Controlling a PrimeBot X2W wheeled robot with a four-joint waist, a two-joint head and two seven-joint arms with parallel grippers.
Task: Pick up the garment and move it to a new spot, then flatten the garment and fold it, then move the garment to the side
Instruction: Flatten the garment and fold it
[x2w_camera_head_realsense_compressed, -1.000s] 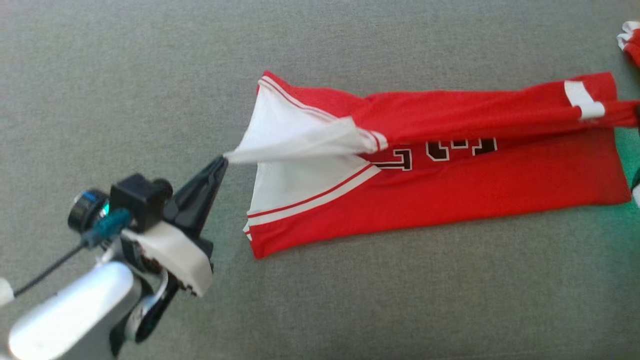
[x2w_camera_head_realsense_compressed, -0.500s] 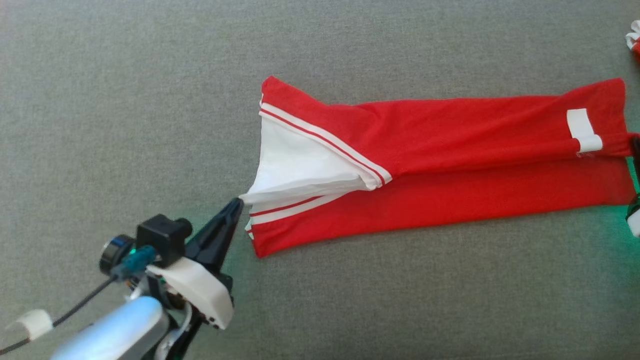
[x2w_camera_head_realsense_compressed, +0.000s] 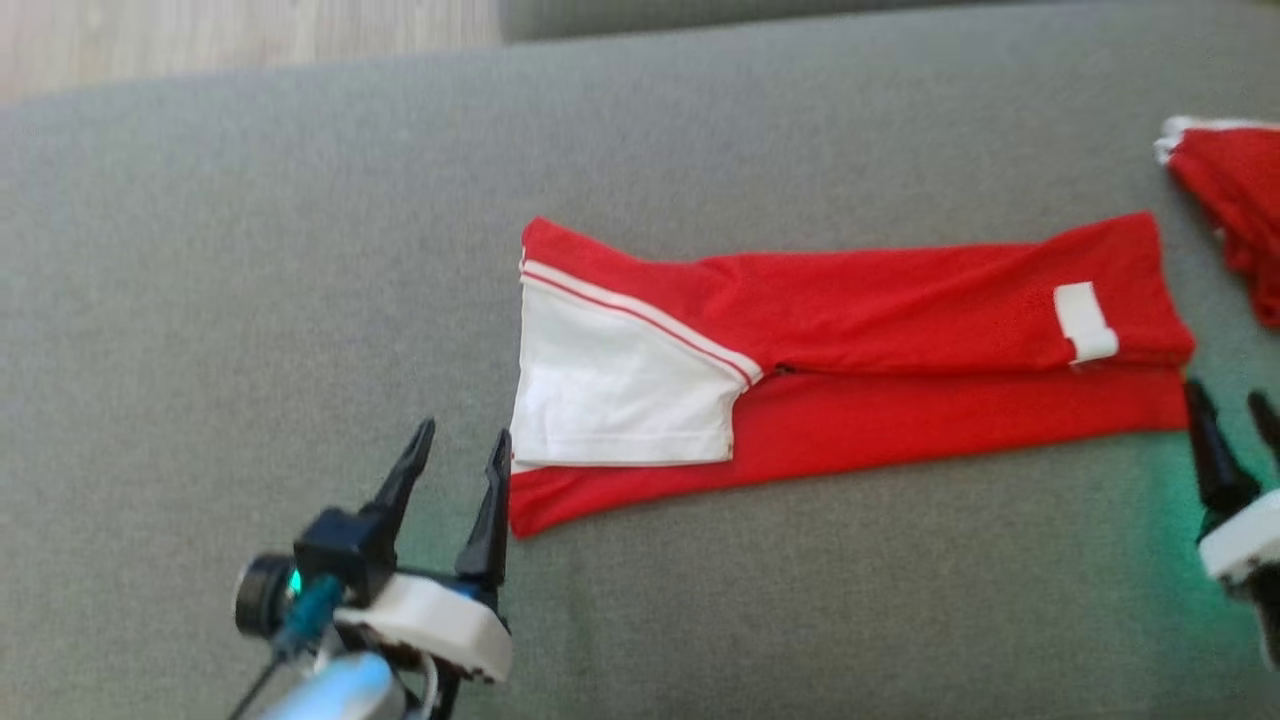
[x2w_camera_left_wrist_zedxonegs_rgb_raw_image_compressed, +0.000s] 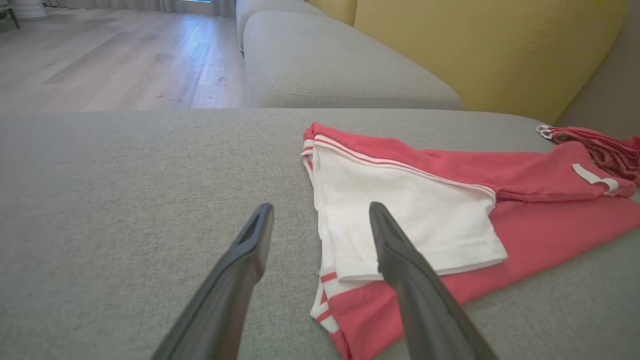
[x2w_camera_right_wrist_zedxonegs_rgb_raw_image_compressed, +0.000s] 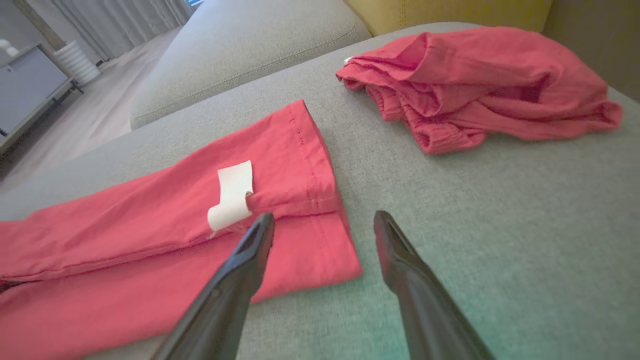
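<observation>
Two grippers were in play, and both were empty. The left gripper (x2w_camera_head_realsense_compressed: 462, 437) had its two dark fingers spread wide with nothing between them. It pointed away from the robot, its pale forearm (x2w_camera_head_realsense_compressed: 330, 695) rising from the bottom edge of the head view. Its right-hand finger (x2w_camera_head_realsense_compressed: 492, 510) stood just beside the garment's near left corner; whether it touched the cloth, I couldn't tell.

Over at the right edge, the right gripper (x2w_camera_head_realsense_compressed: 1225, 392) was parted just as wide and also held nothing. Its fingers pointed the same way, tips just off the garment's near right corner.

Between them lay one red garment (x2w_camera_head_realsense_compressed: 900, 420), folded lengthwise into a long band flat on the grey sofa (x2w_camera_head_realsense_compressed: 250, 250). One white sleeve (x2w_camera_head_realsense_compressed: 610, 400) lay folded over its left end, edged with red and white stripes. One small white tag (x2w_camera_head_realsense_compressed: 1085, 320) sat near its right end.

Beyond that end, apart from it, lay a second red garment (x2w_camera_head_realsense_compressed: 1235, 190), crumpled in a heap. Further out were the wooden floor (x2w_camera_head_realsense_compressed: 200, 40) and, in the left wrist view, a yellow backrest (x2w_camera_left_wrist_zedxonegs_rgb_raw_image_compressed: 475, 45).
</observation>
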